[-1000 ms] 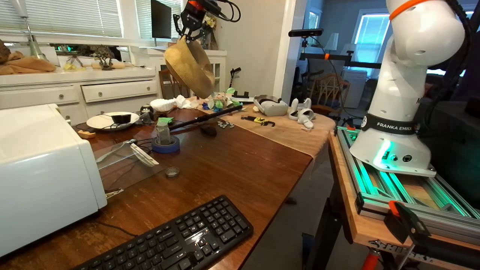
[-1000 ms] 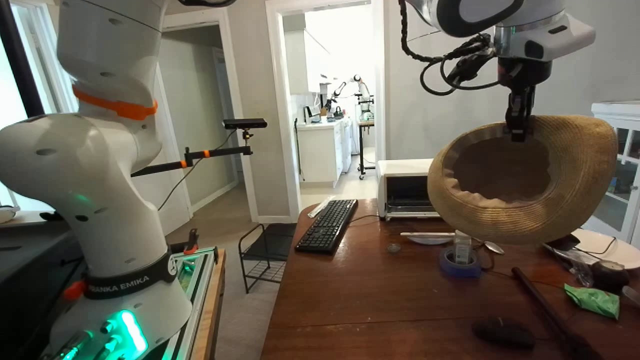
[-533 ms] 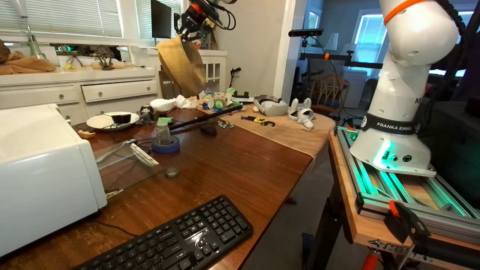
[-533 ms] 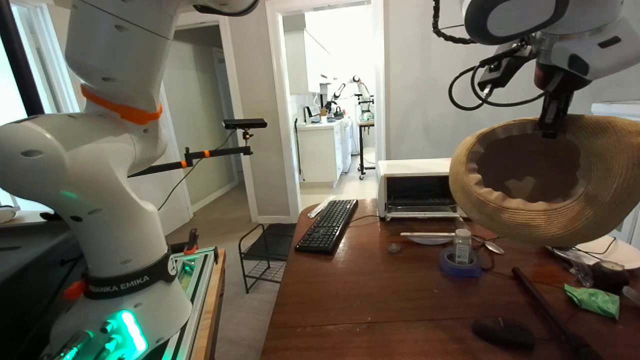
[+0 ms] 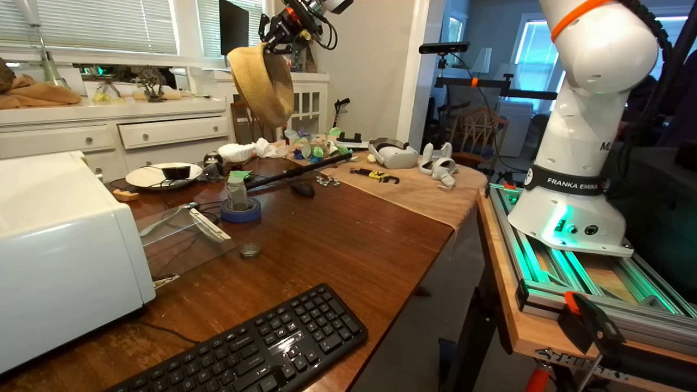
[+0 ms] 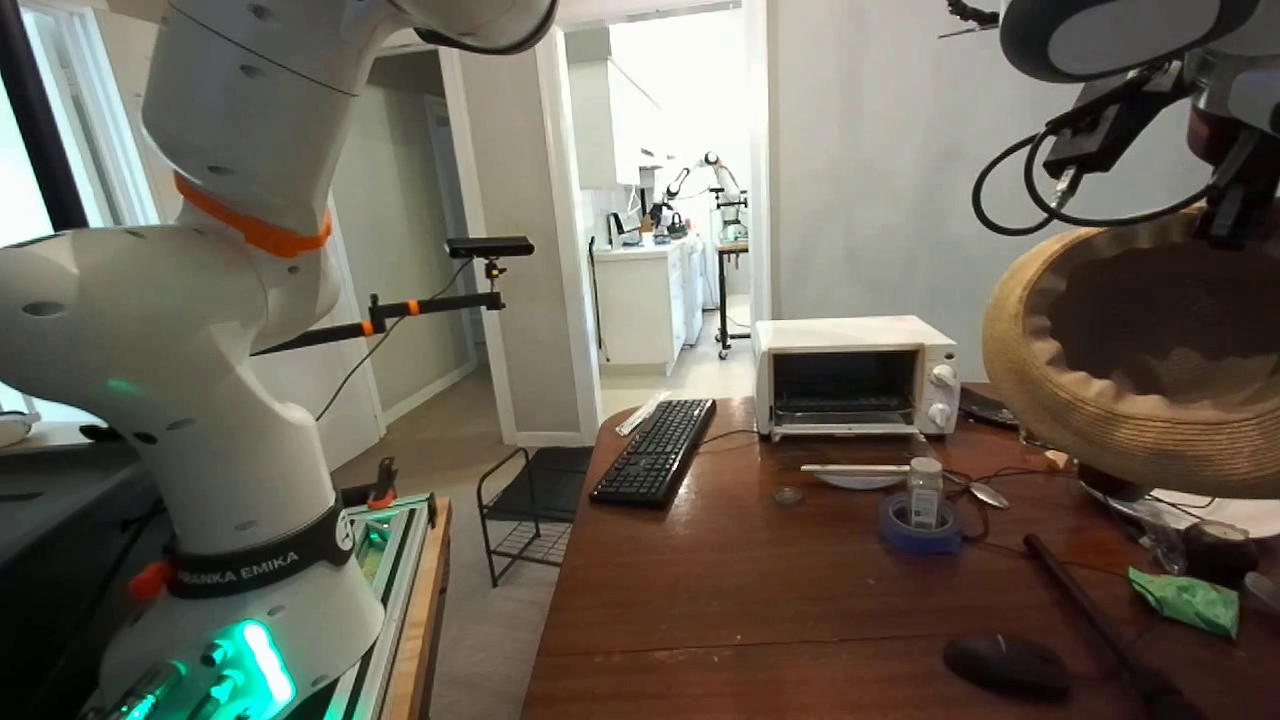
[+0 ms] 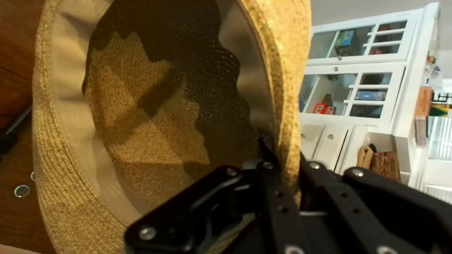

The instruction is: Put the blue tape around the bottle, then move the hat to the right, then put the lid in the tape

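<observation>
The tan straw hat (image 5: 260, 81) hangs in the air above the table's far end, and it is cut off at the right edge in an exterior view (image 6: 1110, 420). My gripper (image 5: 276, 48) is shut on its brim; in the wrist view the fingers (image 7: 285, 158) pinch the brim and the hat's hollow inside (image 7: 148, 116) faces the camera. The blue tape (image 5: 241, 213) lies flat on the table around the base of the clear upright bottle (image 5: 237, 191); both also show in an exterior view, tape (image 6: 918, 541) and bottle (image 6: 925, 482). A small clear round lid (image 5: 250, 250) lies apart from them on the table (image 6: 760, 600).
A white toaster oven (image 6: 850, 335) stands with its glass door down. A black keyboard (image 5: 261, 348), a mouse (image 6: 1005, 665), a black rod (image 6: 1085, 610), a white plate (image 5: 158, 175), a green packet (image 6: 1186, 602) and a white headset (image 5: 395, 154) lie around.
The gripper has carried the hat farther from the bottle, to the right in an exterior view, uncovering the toaster oven and bottle top there. The hat has also risen slightly. Tape, bottle and lid have not moved.
</observation>
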{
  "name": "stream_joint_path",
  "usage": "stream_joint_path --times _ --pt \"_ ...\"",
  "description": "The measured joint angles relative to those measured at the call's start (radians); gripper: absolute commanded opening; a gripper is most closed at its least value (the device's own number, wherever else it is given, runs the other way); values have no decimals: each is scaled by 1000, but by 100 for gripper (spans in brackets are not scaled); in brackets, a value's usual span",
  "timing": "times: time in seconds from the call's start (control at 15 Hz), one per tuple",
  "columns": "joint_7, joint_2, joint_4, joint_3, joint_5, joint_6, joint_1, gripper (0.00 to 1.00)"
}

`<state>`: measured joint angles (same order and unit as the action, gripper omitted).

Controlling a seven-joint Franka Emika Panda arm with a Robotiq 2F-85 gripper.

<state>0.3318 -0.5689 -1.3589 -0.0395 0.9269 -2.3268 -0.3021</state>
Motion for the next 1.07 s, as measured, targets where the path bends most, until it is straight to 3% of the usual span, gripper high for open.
stream_joint_path --times 0.2,0.27,0.4,0.73,0.87,1.07 --pt "3 -1 0 1 5 -5 2 11" --pt "3 -1 0 1 5 -5 2 3" --pt "4 -2 0 -3 5 -12 4 3" --pt "-12 -78 48 15 137 -300 14 3" --pt "14 -125 97 17 189 -361 14 36" --pt "59 -183 161 25 261 -446 10 59"
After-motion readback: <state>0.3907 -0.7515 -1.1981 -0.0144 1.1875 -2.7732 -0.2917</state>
